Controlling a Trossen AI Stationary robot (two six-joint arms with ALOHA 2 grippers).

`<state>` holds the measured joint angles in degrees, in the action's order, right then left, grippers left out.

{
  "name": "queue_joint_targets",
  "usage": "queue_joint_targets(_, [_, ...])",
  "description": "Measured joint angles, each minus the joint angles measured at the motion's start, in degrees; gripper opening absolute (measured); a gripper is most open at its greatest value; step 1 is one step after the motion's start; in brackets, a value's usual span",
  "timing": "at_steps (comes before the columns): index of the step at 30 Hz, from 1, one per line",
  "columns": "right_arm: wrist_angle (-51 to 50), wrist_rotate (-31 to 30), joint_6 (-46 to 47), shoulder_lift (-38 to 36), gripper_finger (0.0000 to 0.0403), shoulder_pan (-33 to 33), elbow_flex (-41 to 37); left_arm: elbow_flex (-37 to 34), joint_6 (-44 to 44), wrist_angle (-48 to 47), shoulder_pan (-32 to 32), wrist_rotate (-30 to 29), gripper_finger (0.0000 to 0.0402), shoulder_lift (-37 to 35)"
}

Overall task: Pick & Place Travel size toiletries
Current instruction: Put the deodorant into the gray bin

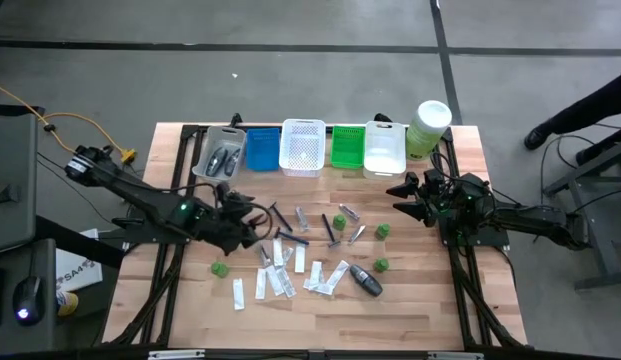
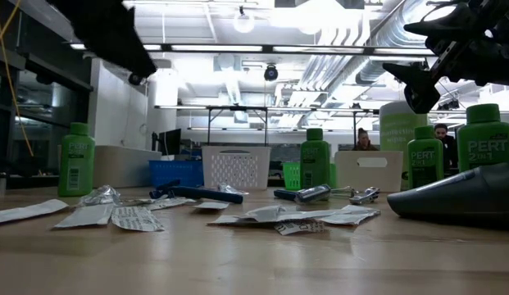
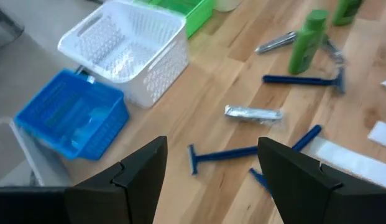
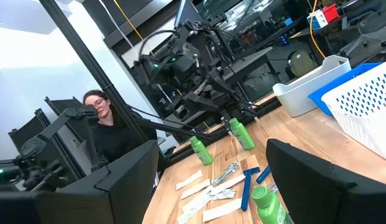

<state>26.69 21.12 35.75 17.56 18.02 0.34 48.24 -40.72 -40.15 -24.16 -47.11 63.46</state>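
High view shows you the toiletries (image 1: 310,262) scattered on the tabletop (image 1: 430,310), all in front of the white basket (image 1: 302,146): razors and tubes nearest it, sachets and a dark oval piece farther out. Your left hand (image 1: 258,222) hovers over the razors, fingers apart, empty. Your right hand (image 1: 402,197) hangs beside the basket row's canister end, also spread.
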Motion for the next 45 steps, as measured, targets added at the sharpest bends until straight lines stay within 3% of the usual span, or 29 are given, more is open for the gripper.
queue_joint_targets(12, [-0.02,0.0,0.0,0.01,0.0293,0.0,0.01,-11.03,-0.61,1.97,0.0,-1.34,0.0248,-14.81])
queue_joint_targets(23, [0.0,0.0,0.0,0.02,0.0293,-0.01,0.02,-17.89,10.76,12.52,0.09,0.7,0.0248,-26.27])
queue_joint_targets(45, [0.0,0.0,0.0,0.0,0.0293,0.0,0.02,-18.05,15.21,14.92,0.13,2.75,0.0248,-28.63])
